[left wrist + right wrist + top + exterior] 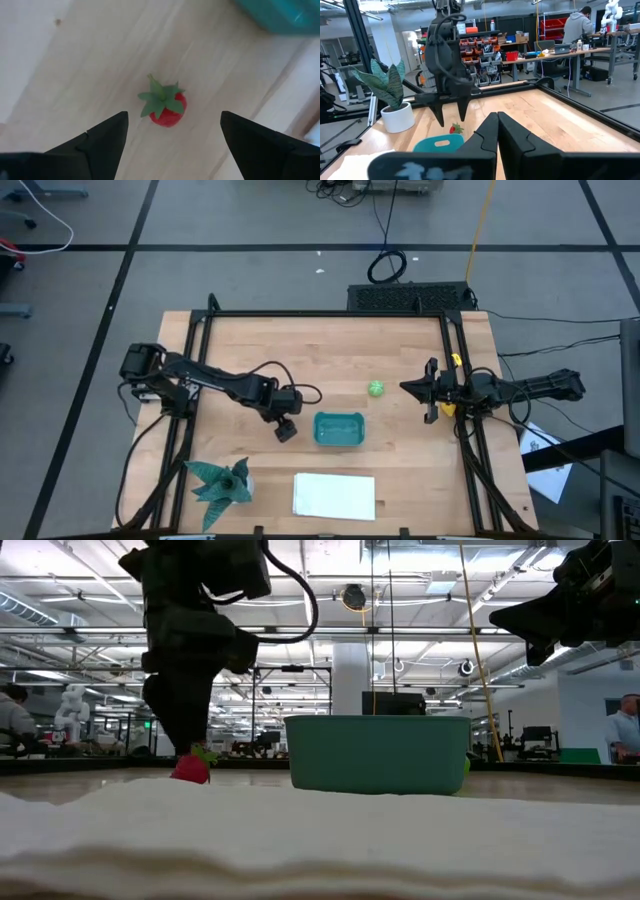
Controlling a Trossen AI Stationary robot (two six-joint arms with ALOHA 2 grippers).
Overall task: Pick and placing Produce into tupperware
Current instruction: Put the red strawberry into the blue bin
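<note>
No writing or brand mark can be read on any of the things in view.

The red fruit (167, 107) is a tiny toy strawberry with a leafy green cap, lying on the bare wood of the table (320, 350). The left gripper (172, 135) hangs right over it, fingers (107, 137) spread wide apart, one on each side of the berry and touching nothing. From table height the berry (192, 768) shows just beside the tub (378, 753), under the dark left arm.

The tub (339, 429) is a small teal rectangle with rounded corners and a shallow rim, sitting near the middle of the table just beside the left gripper (286, 430). The green fruit (376, 388), round and light green, rests on the wood beyond the tub, apart from it. I cannot make out a yellow fruit for certain.

The right gripper (425, 390) waits near the table's right edge, fingers (492, 132) pressed together on nothing.

A white cloth (334, 495) lies flat near the front edge, and a potted plant (222, 483) with spiky teal-green leaves stands to its left.
</note>
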